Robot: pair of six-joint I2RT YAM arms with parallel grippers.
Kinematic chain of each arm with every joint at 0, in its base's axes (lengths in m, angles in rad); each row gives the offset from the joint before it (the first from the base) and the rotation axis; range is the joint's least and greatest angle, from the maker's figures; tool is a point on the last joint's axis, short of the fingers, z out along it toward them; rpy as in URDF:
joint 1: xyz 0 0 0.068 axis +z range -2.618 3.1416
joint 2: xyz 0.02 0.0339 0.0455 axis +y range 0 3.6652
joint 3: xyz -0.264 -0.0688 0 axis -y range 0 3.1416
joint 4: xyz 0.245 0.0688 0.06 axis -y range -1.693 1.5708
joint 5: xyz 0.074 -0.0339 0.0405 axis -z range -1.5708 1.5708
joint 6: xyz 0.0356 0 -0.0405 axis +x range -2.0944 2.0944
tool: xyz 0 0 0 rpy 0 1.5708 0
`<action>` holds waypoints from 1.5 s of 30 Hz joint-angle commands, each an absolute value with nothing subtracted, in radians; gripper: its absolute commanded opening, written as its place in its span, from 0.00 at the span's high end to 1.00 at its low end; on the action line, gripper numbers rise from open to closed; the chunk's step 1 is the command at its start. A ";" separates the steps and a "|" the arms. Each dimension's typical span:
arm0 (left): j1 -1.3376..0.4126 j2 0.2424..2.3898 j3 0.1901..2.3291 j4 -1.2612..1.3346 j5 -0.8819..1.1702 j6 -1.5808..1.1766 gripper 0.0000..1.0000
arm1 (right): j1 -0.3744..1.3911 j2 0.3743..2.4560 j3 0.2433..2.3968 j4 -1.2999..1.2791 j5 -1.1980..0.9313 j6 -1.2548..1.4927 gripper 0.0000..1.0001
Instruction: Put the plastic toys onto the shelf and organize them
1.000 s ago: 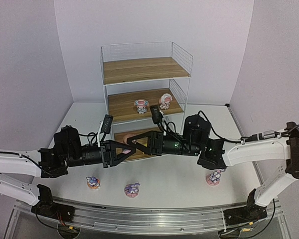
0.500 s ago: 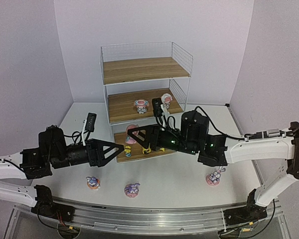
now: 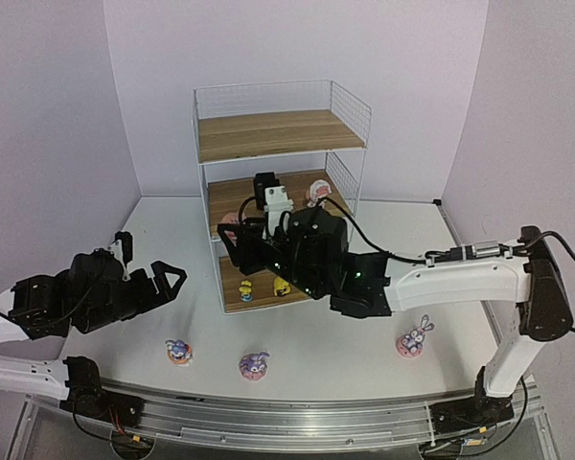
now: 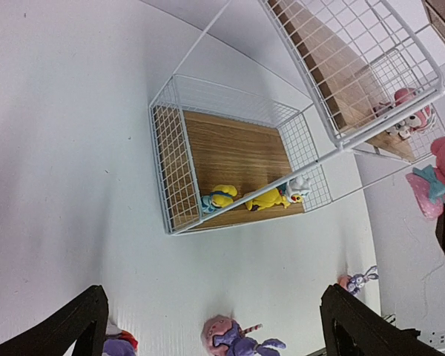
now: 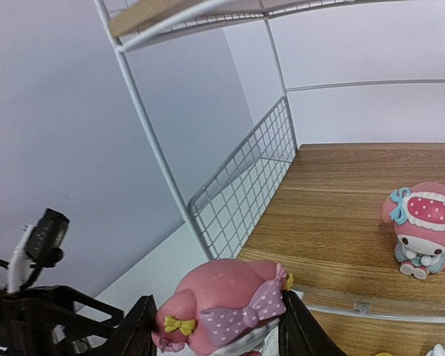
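Observation:
My right gripper (image 5: 216, 326) is shut on a pink round-headed toy (image 5: 226, 308) with a dotted bow. It holds the toy at the left front corner of the shelf's (image 3: 278, 134) middle board (image 5: 341, 200). Another pink-and-white toy (image 5: 423, 226) stands on that board. Small yellowish toys (image 4: 267, 199) lie on the bottom board. Three purple bunnies (image 3: 178, 352) (image 3: 254, 365) (image 3: 414, 338) sit on the table in front. My left gripper (image 3: 168, 278) hangs open and empty, left of the shelf and above the nearest bunnies (image 4: 233, 337).
The right arm (image 3: 441, 273) stretches across the shelf's front from the right. White wire mesh walls (image 5: 245, 193) close the shelf's sides. The lilac walls (image 3: 57, 144) stand close on both sides.
The left gripper opened, let go of the pink toy and drew back to the left. The right gripper kept the toy and carried it toward the middle tier.

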State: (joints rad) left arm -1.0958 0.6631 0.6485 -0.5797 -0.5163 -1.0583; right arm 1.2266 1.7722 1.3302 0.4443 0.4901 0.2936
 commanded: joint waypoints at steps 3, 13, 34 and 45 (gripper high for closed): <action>-1.095 0.596 0.664 -0.617 -0.558 -1.060 0.00 | 1.238 1.846 1.438 0.535 0.672 0.177 1.00; -1.095 0.576 0.660 -0.628 -0.560 -1.052 0.00 | 1.238 1.951 1.552 0.555 0.736 0.099 1.00; -1.095 0.497 0.646 -0.656 -0.556 -1.045 0.00 | 1.237 2.067 1.676 0.587 0.918 0.050 1.00; -1.095 0.457 0.636 -0.680 -0.555 -1.048 0.00 | 1.238 2.119 1.709 0.594 0.948 0.029 0.95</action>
State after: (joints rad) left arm -1.0996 0.5717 0.6392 -0.6582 -0.5354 -1.0626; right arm 1.2316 2.1004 1.6569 0.5350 0.9153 0.0437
